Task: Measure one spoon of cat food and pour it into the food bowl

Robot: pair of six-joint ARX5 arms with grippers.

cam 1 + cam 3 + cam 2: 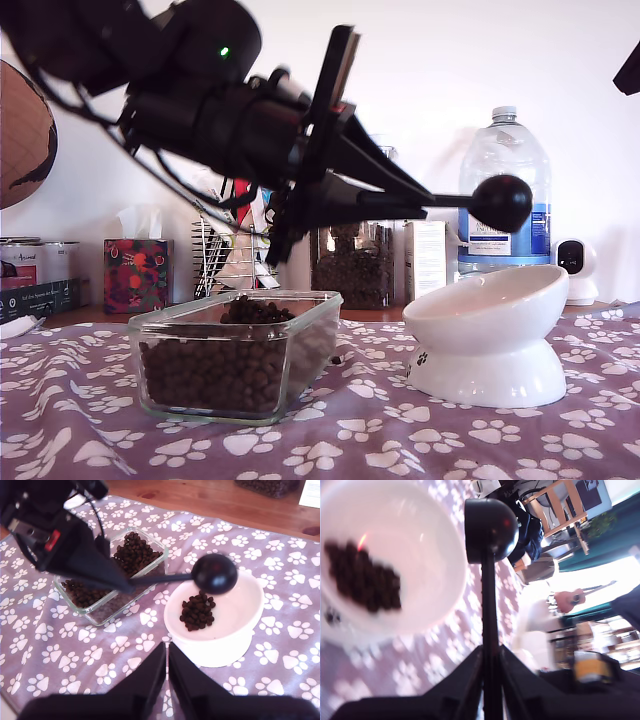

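The table [240,502] is brown wood. A purple cloth [400,440] with white paw prints lies on it. On the cloth stand the white food bowl [495,330] and a clear glass dish [235,360] of brown cat food [215,370]. The bowl sits under my first hand's [345,195] spoon [500,202]; the dish sits beside it.

You see the black spoon [215,573] held over the white food bowl [240,630] by my first gripper [127,584], its cup turned over. A small heap of cat food [197,612] lies inside the bowl. Just beside the bowl stands a glass dish [95,615] with more brown pellets. My second gripper [167,666] hangs above the paw-print cloth [45,655], fingers nearly together, holding nothing.
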